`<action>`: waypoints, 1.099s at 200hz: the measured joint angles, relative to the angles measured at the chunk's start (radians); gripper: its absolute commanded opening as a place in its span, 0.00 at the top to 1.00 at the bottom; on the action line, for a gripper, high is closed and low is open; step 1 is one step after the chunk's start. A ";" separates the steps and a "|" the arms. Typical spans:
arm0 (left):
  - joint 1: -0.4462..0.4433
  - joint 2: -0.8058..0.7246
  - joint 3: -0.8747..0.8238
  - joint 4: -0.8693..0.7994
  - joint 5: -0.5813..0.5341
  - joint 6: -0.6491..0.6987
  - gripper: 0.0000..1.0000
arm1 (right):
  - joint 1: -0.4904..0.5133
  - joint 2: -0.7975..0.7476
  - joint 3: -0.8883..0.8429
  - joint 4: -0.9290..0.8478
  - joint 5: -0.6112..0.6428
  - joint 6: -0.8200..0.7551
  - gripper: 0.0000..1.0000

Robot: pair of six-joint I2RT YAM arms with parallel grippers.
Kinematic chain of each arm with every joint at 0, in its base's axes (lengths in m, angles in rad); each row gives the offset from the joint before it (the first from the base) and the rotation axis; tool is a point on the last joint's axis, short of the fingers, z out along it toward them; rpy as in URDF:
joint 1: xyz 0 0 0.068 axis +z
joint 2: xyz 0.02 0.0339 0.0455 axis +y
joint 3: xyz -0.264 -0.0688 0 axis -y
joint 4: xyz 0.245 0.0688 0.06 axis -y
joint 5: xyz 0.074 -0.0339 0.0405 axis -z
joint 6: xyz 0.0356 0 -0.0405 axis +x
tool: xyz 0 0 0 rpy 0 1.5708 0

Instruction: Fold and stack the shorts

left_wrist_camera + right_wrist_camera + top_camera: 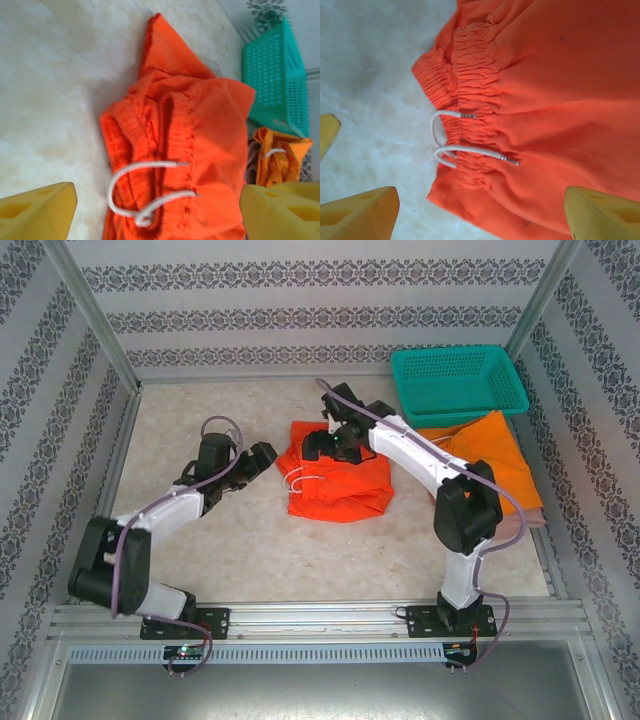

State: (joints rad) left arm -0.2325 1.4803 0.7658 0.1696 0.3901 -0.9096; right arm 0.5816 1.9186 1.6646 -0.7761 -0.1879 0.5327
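The bright red-orange shorts lie folded in the middle of the table, gathered waist and white drawstring toward the left. My right gripper hovers over their far edge. In the right wrist view it is open, and the shorts lie flat under it, ungripped. My left gripper stands just left of the waist. It is open too, with the waistband and drawstring showing between its yellow fingers. The orange shorts lie at the right on a pink garment.
A teal mesh basket stands at the back right, touching the orange shorts. It also shows in the left wrist view as the basket beyond the red-orange cloth. Patterned walls and metal posts enclose the table. Bare tabletop lies in front.
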 measured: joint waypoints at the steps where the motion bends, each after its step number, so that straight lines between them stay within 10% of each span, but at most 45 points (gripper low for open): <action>1: 0.002 0.011 0.004 0.002 0.002 0.000 0.21 | 0.002 0.003 0.000 0.001 0.002 -0.002 0.15; 101: 0.064 0.157 0.039 0.062 0.061 -0.037 0.26 | 0.109 0.184 -0.095 0.125 -0.040 -0.046 0.33; 165: 0.051 -0.042 -0.109 0.048 0.045 -0.035 0.27 | 0.071 -0.084 -0.438 0.105 -0.108 -0.105 0.35; 220: -0.090 -0.097 -0.204 0.048 0.035 -0.080 0.31 | 0.084 -0.188 -0.299 0.066 -0.028 -0.102 0.33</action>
State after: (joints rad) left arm -0.3225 1.3830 0.5621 0.2180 0.4255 -0.9894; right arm 0.6659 1.7306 1.3651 -0.7101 -0.2157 0.4305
